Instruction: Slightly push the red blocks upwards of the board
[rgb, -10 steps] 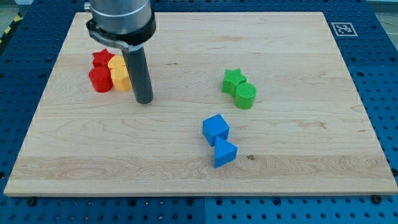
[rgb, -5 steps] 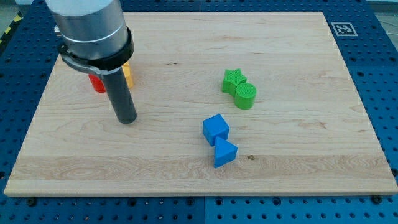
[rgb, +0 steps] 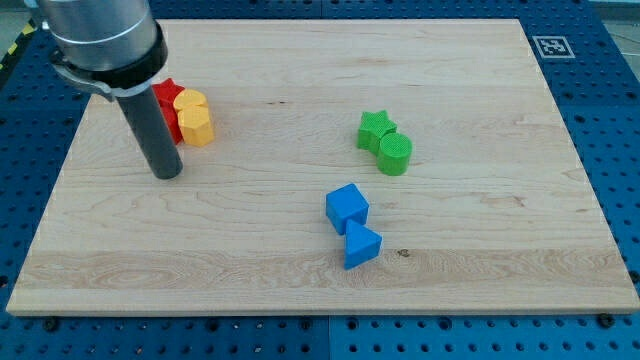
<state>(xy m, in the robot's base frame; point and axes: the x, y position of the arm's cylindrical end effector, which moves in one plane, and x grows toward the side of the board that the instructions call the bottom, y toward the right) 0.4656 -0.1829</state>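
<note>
Wooden board (rgb: 300, 270): my tip (rgb: 168, 174) below red blocks (rgb: 168, 100); no jaws, no writing

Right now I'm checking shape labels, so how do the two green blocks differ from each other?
The green star block has a pointed, notched outline, while the green round block has a smooth curved one. The star sits nearer the view's top and left; the round block sits nearer the view's bottom and right. Both share the same green colour, touch each other, and lie far to the view's right of my tip.
</note>
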